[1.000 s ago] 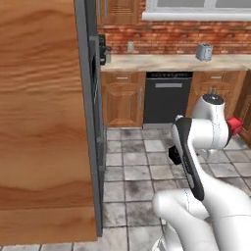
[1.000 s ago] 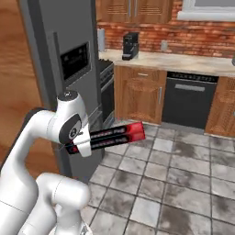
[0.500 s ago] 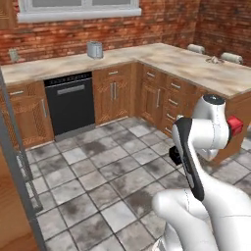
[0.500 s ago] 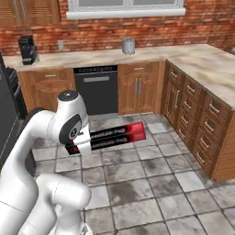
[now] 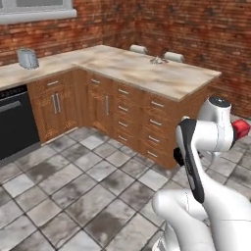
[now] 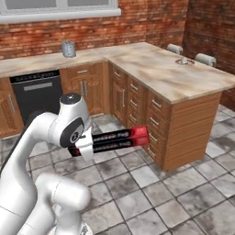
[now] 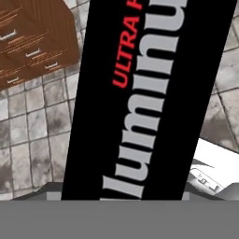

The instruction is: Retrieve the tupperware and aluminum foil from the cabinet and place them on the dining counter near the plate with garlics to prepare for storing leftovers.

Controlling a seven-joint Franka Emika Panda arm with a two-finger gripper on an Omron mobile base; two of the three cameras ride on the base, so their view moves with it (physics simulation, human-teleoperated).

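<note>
My gripper (image 6: 85, 147) is shut on the aluminum foil (image 6: 112, 139), a long black box with red ends, held level over the tiled floor. In the hand view the aluminum foil (image 7: 140, 93) shows its black face with grey and red lettering. Its red end (image 5: 240, 130) sticks out past my arm in the left base view. The dining counter (image 5: 162, 78) (image 6: 183, 80) is the beige marbled slab ahead, with pale stools (image 5: 172, 57) behind it. A small item on it, likely the plate with garlics (image 5: 157, 60) (image 6: 182, 60), is too small to make out. The tupperware and cabinet are out of view.
Wood drawer fronts (image 5: 132, 112) (image 6: 156, 119) line the counter's near side. A metal toaster (image 5: 28, 59) (image 6: 69, 48) stands on the back counter above a black dishwasher (image 5: 14, 122) (image 6: 36, 92). Brick walls close the corner. Grey tiled floor (image 5: 88, 186) lies between me and the counters.
The whole picture has swung: the base has turned away from the wood panel and the tall dark appliance toward the corner counter. The arm keeps the foil box in the same pose.
</note>
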